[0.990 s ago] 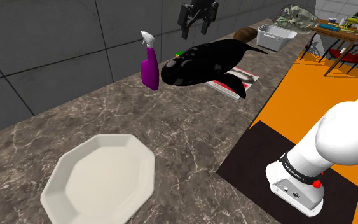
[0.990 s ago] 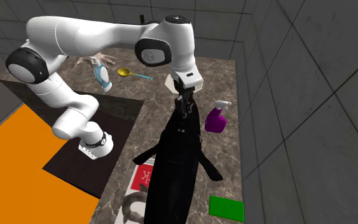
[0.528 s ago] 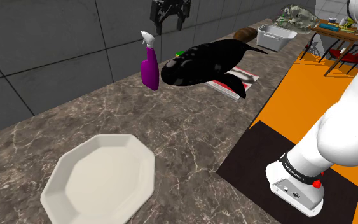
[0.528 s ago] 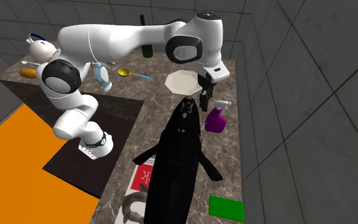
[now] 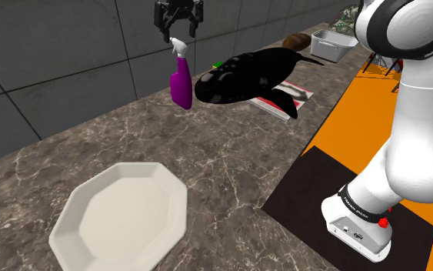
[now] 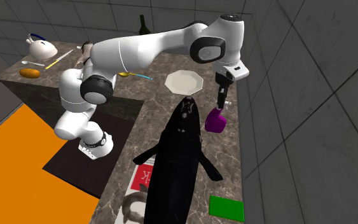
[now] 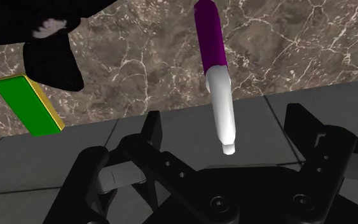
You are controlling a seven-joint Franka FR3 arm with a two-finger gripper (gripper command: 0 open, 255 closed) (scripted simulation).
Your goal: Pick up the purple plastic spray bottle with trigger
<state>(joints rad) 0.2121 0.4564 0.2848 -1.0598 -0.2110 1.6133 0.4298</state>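
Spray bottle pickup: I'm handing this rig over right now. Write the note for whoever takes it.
Hand: open, holding nothing, hovering just above the spray bottle. In the wrist view its fingers stand either side of the white trigger head without touching it.
Spray bottle: purple body, upright on the marble counter near the wall, close beside a large black figure.
Done: approach and rough alignment over the bottle.
Left: descend, shut on the bottle, lift. Mind the black figure alongside.

Hand (image 6: 220, 104) just above purple spray bottle (image 6: 214, 121); black whale toy (image 6: 179, 159) beside bottle.
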